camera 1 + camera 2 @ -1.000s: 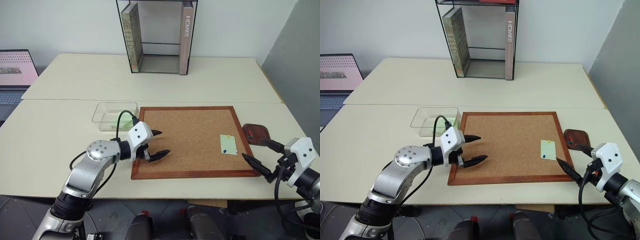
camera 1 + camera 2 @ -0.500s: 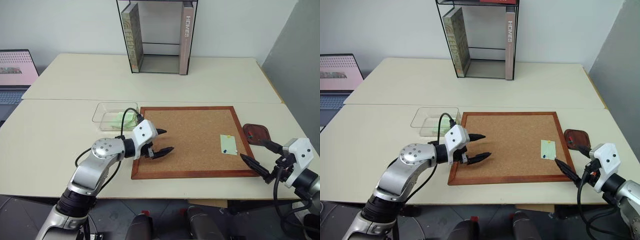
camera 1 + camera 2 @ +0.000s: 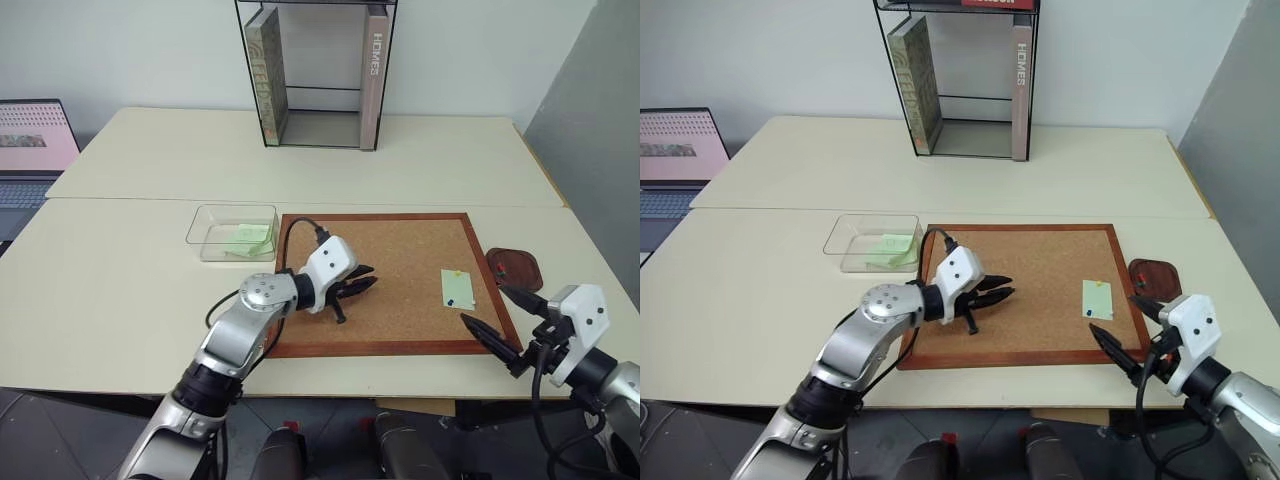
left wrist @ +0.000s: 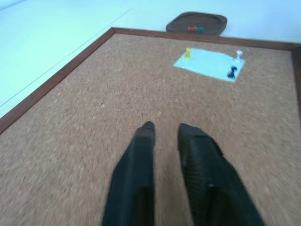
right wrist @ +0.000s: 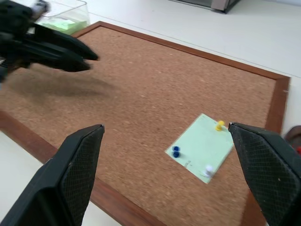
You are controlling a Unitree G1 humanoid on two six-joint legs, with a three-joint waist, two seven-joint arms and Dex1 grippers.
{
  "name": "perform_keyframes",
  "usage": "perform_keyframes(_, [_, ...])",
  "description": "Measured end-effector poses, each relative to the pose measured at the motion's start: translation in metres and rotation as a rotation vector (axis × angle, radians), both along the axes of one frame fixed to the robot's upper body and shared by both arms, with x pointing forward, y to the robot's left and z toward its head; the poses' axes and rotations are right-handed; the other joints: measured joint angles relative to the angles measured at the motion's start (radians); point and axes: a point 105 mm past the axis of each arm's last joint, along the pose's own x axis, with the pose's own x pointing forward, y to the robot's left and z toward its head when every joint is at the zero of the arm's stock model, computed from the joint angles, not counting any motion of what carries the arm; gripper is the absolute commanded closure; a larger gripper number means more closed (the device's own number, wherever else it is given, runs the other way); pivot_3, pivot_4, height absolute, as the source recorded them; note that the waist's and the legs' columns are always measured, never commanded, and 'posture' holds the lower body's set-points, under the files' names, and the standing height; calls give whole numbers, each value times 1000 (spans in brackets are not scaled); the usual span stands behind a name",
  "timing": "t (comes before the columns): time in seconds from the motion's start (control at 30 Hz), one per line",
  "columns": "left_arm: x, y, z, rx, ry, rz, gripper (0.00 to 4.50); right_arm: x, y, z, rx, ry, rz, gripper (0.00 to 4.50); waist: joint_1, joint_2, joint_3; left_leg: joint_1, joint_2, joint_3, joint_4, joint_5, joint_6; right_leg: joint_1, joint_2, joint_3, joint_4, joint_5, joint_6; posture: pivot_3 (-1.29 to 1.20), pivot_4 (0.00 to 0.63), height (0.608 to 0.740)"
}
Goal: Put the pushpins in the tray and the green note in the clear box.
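Two pincers: left pincer (image 3: 362, 278) clenched, empty, over corkboard (image 3: 400, 240); right pincer (image 3: 497, 315) spread wide nr green note (image 3: 457, 288).

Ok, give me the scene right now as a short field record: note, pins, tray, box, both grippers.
green note: flat on the corkboard, near its right edge
pushpins: yellow, blue and white ones stuck in that note
tray: right of the board, a red and a green pin inside
clear box: left of the board, green paper inside
left gripper: shut, empty, above the board
right gripper: open, empty, by the board's near right corner
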Motion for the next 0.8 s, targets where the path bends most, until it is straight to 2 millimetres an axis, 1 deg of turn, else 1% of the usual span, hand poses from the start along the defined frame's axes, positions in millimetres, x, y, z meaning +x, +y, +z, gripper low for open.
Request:
perform_keyframes(0.17, [6,-14,-9,3,14,-21,4480,5,5,-1,6,-8,-22,0,0,0,0,0,0,0,0,0,0,0,0,0,-1,0,0,0,150,740])
perform_keyframes(0.3, [10,-25,-19,9,37,-41,4480,17,1,-3,-27,-12,-67,0,0,0,0,0,-1,-1,0,0,0,0,0,0,-1,0,0,0,150,740])
perform_keyframes(0.37, [11,-31,-26,23,52,-55,4480,27,-3,-5,-44,-4,-95,0,0,0,0,0,-1,0,0,0,0,0,0,1,-2,0,1,0,150,740])
perform_keyframes(0.47, [12,-32,-39,47,73,-63,4480,49,-11,-5,-48,-4,-136,0,-4,0,0,0,-1,0,0,0,0,0,0,1,-1,1,1,0,150,740])
perform_keyframes(0.5, [12,-33,-39,50,69,-74,4480,58,-15,-4,-52,-3,-148,0,-3,0,0,0,-1,0,0,0,0,1,0,1,-1,1,1,0,150,740])
perform_keyframes(0.6, [12,-34,-40,50,62,-85,4480,69,-19,-4,-57,3,-160,0,-2,0,0,1,-1,-1,-1,0,0,2,0,0,-1,2,3,0,150,740])
perform_keyframes(0.67, [12,-35,-40,51,57,-87,4480,80,-23,-11,-59,36,-170,0,-2,0,0,0,-1,-1,-1,0,0,2,0,1,-2,2,4,0,150,740])
perform_keyframes(0.8, [12,-34,-40,55,57,-91,4480,95,-27,-21,-54,80,-176,0,-2,0,-1,1,-2,-1,-1,0,0,2,0,1,-2,3,5,0,150,740])
